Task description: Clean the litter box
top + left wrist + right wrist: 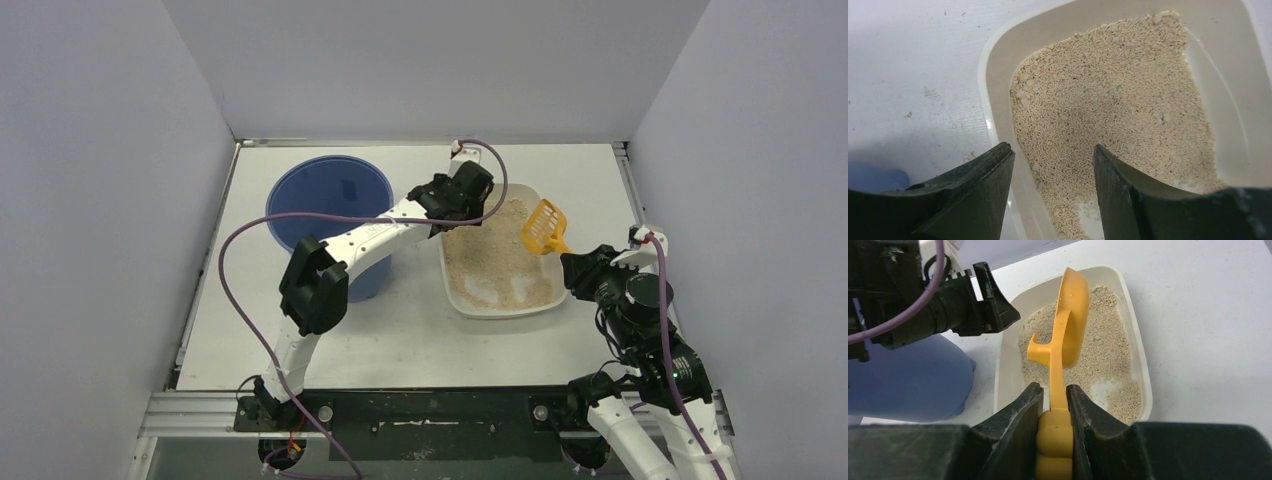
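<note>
Litter box is set on the table, its tan granules spread just ahead of the left gripper, whose fingers are parted and empty, one outside the tray's rim over the table and the other over the granules. An orange scoop is clamped by its handle in the right gripper, its bowl held ahead of those fingers above the granules. A blue bucket is seen beside the box, off the left fingers' outer side.

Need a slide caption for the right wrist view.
Right gripper shut on the orange scoop, its head above the sandy litter box.
</note>
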Robot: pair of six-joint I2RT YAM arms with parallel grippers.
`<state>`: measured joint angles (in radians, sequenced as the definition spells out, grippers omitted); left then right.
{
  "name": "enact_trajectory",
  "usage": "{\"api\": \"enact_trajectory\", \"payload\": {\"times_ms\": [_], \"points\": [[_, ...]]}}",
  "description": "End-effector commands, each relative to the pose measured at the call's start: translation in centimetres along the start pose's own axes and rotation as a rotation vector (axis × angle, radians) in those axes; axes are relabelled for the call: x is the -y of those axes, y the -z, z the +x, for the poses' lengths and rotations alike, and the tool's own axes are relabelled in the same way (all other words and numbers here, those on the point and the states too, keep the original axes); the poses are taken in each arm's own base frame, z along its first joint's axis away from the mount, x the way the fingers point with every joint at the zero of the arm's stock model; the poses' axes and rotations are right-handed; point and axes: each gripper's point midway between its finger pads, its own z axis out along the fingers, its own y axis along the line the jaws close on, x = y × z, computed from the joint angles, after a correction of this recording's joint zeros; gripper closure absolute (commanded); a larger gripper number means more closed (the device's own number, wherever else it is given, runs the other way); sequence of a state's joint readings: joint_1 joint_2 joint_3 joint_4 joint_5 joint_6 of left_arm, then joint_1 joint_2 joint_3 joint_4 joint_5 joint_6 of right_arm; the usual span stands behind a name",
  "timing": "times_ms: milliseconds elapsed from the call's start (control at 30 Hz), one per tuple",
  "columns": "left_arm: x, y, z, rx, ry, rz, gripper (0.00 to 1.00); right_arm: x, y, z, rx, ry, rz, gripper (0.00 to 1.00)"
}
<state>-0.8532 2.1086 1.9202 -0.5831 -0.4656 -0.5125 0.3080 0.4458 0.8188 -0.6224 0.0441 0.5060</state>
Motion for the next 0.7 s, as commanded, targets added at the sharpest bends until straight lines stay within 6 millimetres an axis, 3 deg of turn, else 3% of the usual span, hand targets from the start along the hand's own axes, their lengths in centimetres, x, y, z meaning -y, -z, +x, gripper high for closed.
{"api": "enact_trajectory", "payload": {"times_ms": [0,167,500,667], "points": [[-0.8,-2.2,1.1,-0.033,0.014,-0.023,0.43,-0.6,0.7,-2.2,0.06,0.01,-0.014,1.0],[-1.6,-3.4,2.3,-0.06,0.038,-0.023,0.43,-0.6,0.6,-2.2,0.056,0.012,-0.015,1.0],[-4.3,-3.3,2.0,-0.053,0.071,-0.051,0.42,-0.8,0.2,-1.6,0.039,0.01,-0.027,1.0],[-4.4,-3.9,3.0,-0.076,0.077,-0.035,0.42,-0.9,-0.1,-1.3,0.031,-0.002,-0.034,1.0]]}}
